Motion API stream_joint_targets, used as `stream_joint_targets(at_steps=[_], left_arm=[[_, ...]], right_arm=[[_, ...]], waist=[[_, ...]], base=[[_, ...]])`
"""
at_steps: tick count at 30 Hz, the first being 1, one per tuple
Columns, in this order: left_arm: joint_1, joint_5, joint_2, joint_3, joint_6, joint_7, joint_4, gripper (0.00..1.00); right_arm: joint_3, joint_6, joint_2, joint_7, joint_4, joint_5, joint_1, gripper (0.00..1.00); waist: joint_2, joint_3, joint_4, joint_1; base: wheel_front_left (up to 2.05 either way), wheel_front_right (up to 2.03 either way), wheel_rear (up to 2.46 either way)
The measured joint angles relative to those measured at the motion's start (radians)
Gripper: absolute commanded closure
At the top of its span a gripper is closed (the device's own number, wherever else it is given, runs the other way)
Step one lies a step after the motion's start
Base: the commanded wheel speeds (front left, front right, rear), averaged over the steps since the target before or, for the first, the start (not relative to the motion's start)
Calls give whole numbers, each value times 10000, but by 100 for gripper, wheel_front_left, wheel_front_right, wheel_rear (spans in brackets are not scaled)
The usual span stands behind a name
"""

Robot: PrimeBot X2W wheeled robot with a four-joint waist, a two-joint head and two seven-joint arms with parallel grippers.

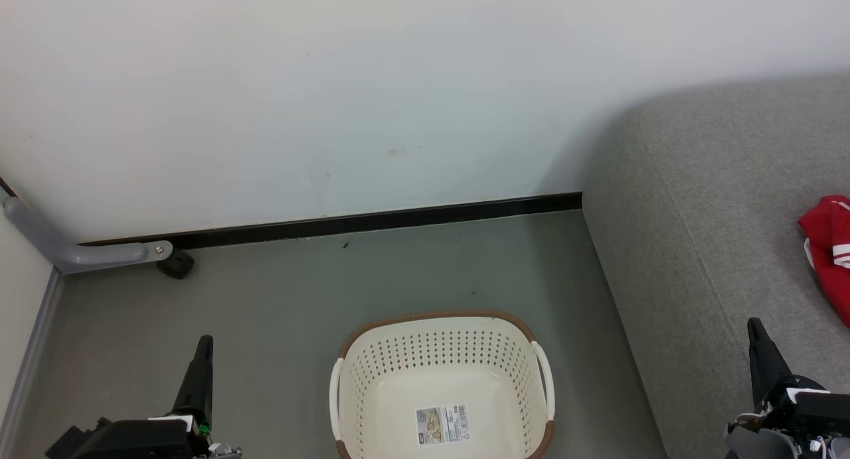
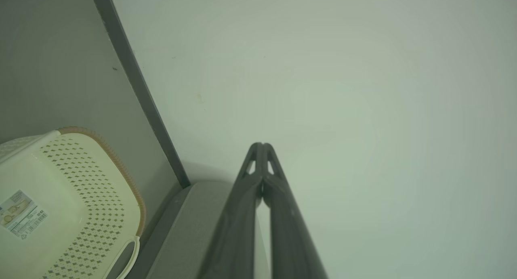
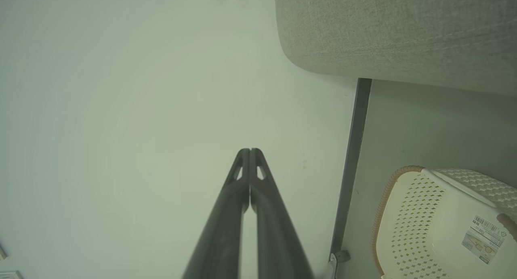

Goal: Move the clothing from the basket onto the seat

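Dark tapered fingers (image 2: 282,230), black wrist housings (image 1: 133,439)

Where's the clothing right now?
Head view, far right edge: the clothing lies on the seat, up and right of the empty basket, beyond the right gripper.

Closed left hand (image 2: 262,145) faces the wall (image 2: 363,89); basket (image 2: 80,182) lower left.

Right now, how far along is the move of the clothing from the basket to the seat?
Looks done: the clothing lies on the seat, and the basket holds nothing but its paper label. In hand: nothing, as the left pincer and right pincer are both shut and empty. Left: nothing that I can see.
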Motion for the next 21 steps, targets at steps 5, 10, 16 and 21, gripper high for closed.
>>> stream_joint_targets(at_steps=[5, 10, 16, 21], left_arm=[[0, 0, 0, 0, 0, 0, 0, 100], [0, 0, 0, 0, 0, 0, 0, 100], [0, 0, 0, 0, 0, 0, 2, 100], [0, 0, 0, 0, 0, 0, 2, 100]], right_arm=[[0, 0, 0, 0, 0, 0, 0, 100], [0, 0, 0, 0, 0, 0, 0, 100], [0, 0, 0, 0, 0, 0, 0, 100], [0, 0, 0, 0, 0, 0, 0, 100]], waist=[[0, 0, 0, 0], [0, 0, 0, 0], [0, 0, 0, 0], [0, 0, 0, 0]], base=[[0, 0, 0], [0, 0, 0], [0, 0, 0], [0, 0, 0]])
